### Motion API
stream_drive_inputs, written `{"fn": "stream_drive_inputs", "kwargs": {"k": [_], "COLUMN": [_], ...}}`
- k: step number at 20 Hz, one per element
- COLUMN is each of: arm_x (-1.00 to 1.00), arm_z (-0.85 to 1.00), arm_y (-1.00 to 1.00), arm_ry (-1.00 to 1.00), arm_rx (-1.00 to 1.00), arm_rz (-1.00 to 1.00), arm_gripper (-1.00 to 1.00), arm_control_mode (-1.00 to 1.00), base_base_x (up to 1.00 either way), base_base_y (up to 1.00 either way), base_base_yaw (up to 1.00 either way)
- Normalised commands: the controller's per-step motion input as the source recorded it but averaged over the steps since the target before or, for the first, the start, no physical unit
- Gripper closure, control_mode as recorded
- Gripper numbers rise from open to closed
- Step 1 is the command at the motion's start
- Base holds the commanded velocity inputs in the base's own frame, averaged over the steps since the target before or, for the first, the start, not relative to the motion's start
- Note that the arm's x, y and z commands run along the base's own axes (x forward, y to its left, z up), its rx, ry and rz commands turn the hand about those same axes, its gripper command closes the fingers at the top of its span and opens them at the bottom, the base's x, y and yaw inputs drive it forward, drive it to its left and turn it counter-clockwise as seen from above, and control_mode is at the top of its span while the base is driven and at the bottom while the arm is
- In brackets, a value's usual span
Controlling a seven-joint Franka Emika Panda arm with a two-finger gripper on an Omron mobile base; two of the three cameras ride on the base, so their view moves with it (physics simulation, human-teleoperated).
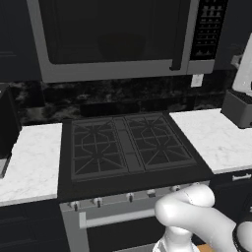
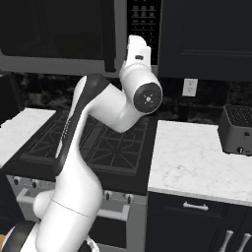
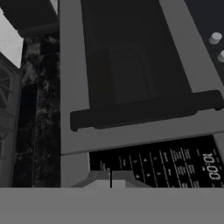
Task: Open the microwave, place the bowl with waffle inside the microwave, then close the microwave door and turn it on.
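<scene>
Hovering clenched, empty gripper point(image 3: 111, 184) | before closed grey-framed, dark-glass microwave point(image 1: 118, 39) button panel point(image 3: 162, 162) | risk: missing start button, pressing other buttons instead

microwave door point(image 1: 110, 34) shut, stove point(image 1: 125, 147) bare, toaster point(image 2: 237, 129) aside

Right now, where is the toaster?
The toaster sits on the white counter right of the stove, against the back wall.

Two base views from behind, sharing microwave point(image 1: 123, 37) and stove point(image 1: 129, 145), hand view rolled, close on microwave door point(image 3: 131, 83)
</scene>
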Motion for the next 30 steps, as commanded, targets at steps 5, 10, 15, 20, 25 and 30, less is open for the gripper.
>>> {"fn": "stream_drive_inputs", "kwargs": {"k": [5,10,15,20,25,30], "arm_x": [0.15,0.37,0.32,0.31,0.42,0.42], "arm_z": [-0.05,-0.41,-0.19,0.0,0.0,0.03], "arm_y": [0.0,-0.02,-0.13,-0.21,-0.07,-0.01], "arm_ry": [0.0,0.0,-0.08,-0.01,0.0,0.0], "arm_rx": [0.0,-0.02,-0.01,0.0,0.0,0.0], "arm_rz": [0.0,0.0,0.0,-0.02,-0.02,-0.01], "arm_gripper": [1.0,1.0,1.0,1.0,1.0,1.0], "arm_control_mode": [-1.0,-1.0,-1.0,-1.0,-1.0,-1.0], "base_base_x": [0.0,0.0,0.0,0.0,0.0,0.0], "base_base_y": [0.0,0.0,0.0,0.0,0.0,0.0], "base_base_yaw": [0.0,0.0,0.0,0.0,0.0,0.0]}}
